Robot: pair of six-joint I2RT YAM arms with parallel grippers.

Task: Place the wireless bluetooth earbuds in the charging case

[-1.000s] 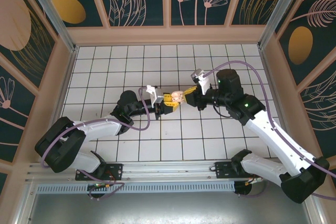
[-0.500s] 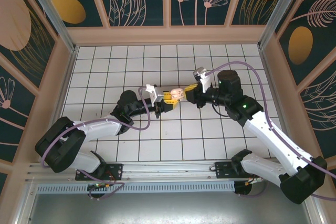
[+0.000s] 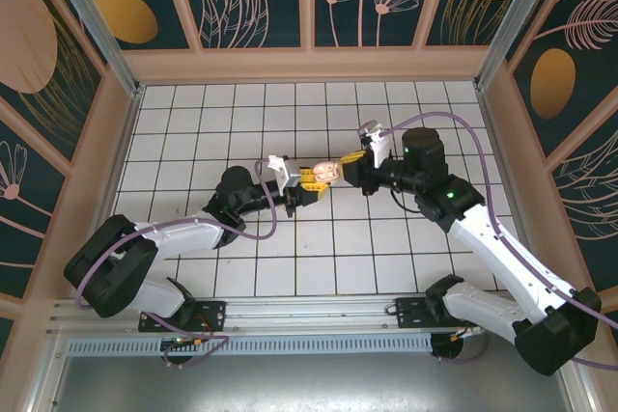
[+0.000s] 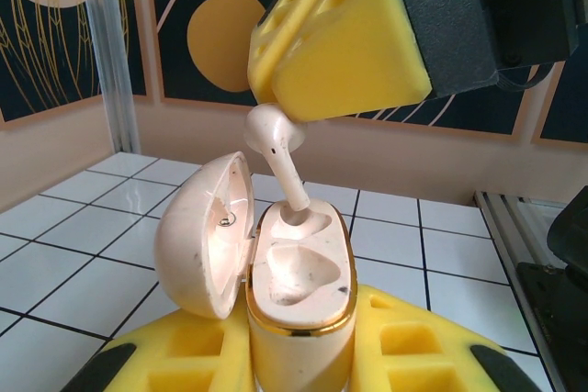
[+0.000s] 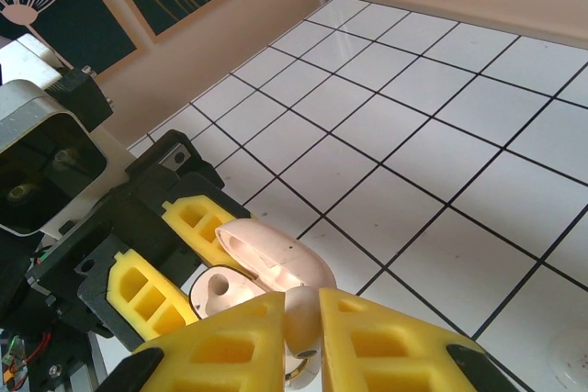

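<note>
The left pincer is squeezing the bottom of the charging case and holding it up over the bench. The lid is hanging open to the left. The near hole is sitting empty. Just behind it, the earbud is dipping its stick into the far hole. It is leaning a little, with its round head up top. The right pincer is pinching that head from above, so the next push is probably going down along the stick.
</note>
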